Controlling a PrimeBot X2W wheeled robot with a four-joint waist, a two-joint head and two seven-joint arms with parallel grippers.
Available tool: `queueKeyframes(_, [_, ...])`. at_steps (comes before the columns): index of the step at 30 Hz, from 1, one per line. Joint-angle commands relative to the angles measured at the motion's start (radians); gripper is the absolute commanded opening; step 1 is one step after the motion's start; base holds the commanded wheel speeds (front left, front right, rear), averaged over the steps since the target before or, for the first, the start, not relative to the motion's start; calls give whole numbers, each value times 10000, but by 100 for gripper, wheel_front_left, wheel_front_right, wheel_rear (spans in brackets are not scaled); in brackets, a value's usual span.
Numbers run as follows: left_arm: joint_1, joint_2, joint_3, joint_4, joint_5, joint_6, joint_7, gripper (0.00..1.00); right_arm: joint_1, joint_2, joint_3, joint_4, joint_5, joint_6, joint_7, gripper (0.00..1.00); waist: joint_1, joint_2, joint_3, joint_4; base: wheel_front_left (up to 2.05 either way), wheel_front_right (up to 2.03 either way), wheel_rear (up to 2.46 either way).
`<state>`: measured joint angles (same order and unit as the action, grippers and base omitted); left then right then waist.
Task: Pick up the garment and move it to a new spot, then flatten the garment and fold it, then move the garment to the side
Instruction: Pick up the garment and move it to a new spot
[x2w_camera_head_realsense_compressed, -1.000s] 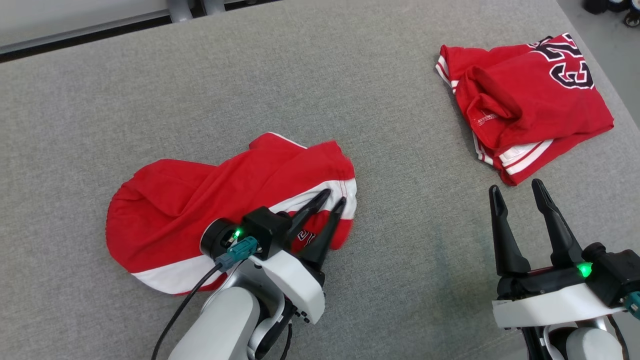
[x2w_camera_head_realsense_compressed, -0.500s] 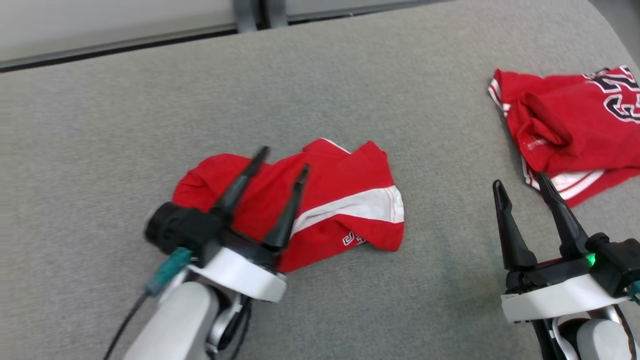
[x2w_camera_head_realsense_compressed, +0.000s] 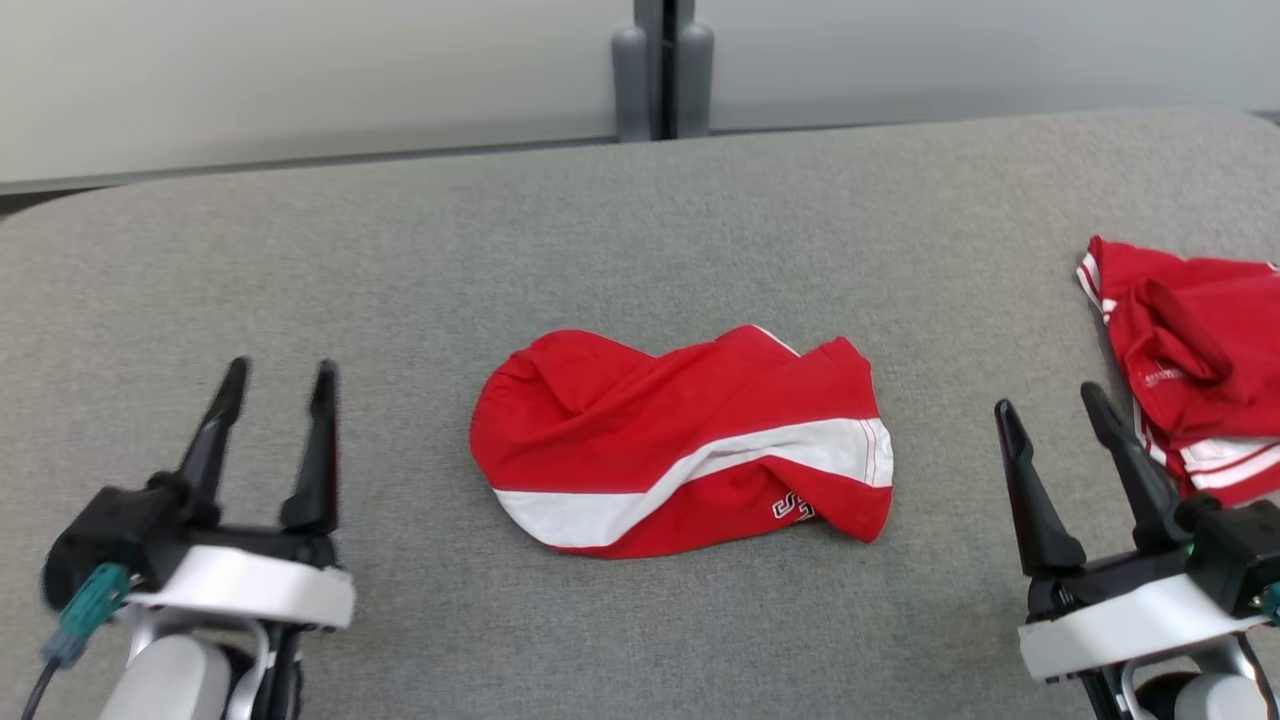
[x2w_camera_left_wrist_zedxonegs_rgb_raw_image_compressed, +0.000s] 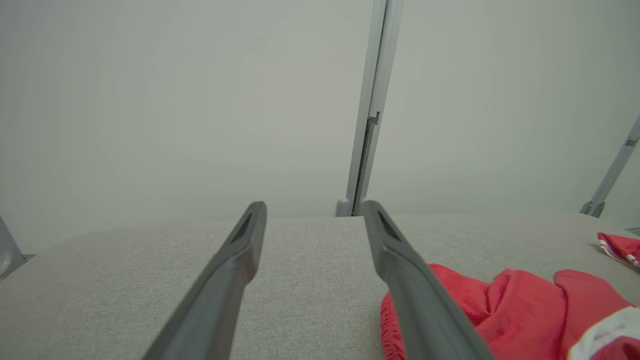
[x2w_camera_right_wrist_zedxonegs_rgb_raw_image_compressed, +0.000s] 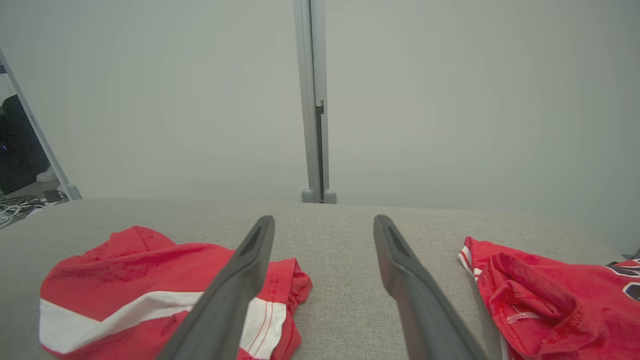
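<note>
Garment (x2w_camera_head_realsense_compressed: 680, 440), red with a white band, lying crumpled at the centre of the grey table (x2w_camera_head_realsense_compressed: 600, 220) in the head view, touched by neither gripper. The left gripper (x2w_camera_head_realsense_compressed: 281, 367) sits at 8 o'clock, well apart from the garment, its two dark fingers spread wide with nothing between them. A second ago those fingers were nearly together on the white band at the garment's right end. Half a second ago they were already spread, over the red cloth. Now they have let go and drawn back to 8 o'clock.

The right gripper (x2w_camera_head_realsense_compressed: 1047, 399) is at 4 o'clock, fingers spread and empty, as in both earlier pictures. A jersey (x2w_camera_head_realsense_compressed: 1190, 380), red with white stripes, lies at 3 o'clock, cut by the picture's edge, near the right gripper.

The camera has swung since a second ago: garment and jersey both sit further right in the picture. A grey post (x2w_camera_head_realsense_compressed: 660, 70) against the pale wall now shows at 12 o'clock, beyond the table's far edge.

In the left wrist view the garment lies at 4 o'clock, partly behind one finger. In the right wrist view the garment lies at 8 o'clock and the jersey at 4 o'clock, with bare table between the fingers.
</note>
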<state>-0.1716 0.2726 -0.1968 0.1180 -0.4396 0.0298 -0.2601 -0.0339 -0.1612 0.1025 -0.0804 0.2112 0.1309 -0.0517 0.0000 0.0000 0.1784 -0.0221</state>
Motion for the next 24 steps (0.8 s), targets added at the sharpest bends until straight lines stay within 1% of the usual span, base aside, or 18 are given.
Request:
queueKeyframes(1, [234, 87, 173, 4, -92, -7, -40, 100, 179, -76, -45, -48, 60, -4, 67, 100, 0, 0, -294, 230, 0, 0, 0])
queueKeyframes(3, [585, 214, 351, -60, -132, 42, -46, 100, 352, -109, -59, -56, 61, -4, 139, 100, 0, 0, -484, 317, 0, 0, 0])
queueKeyframes(5, [910, 341, 483, -146, -196, -4, -48, 100, 519, -109, -48, -54, 91, -3, 181, 100, 0, 0, -685, 383, 0, 0, 0])
queueKeyframes(8, [1218, 354, 519, -244, -223, 4, -43, 100, 690, -125, 20, -38, 132, -4, 250, 100, 0, 0, -897, 412, 0, 0, 0])
queueKeyframes(16, [2344, 409, 408, -785, -103, 350, 150, 100, 1491, -168, 85, -8, 210, -4, 500, 100, 0, 0, -1802, 375, 0, 0, 0])
queueKeyframes(24, [2823, 533, 350, -1477, -84, 590, 477, 100, 1744, -195, -48, -176, 218, -4, 610, 100, 0, 0, -2014, 385, 0, 0, 0])
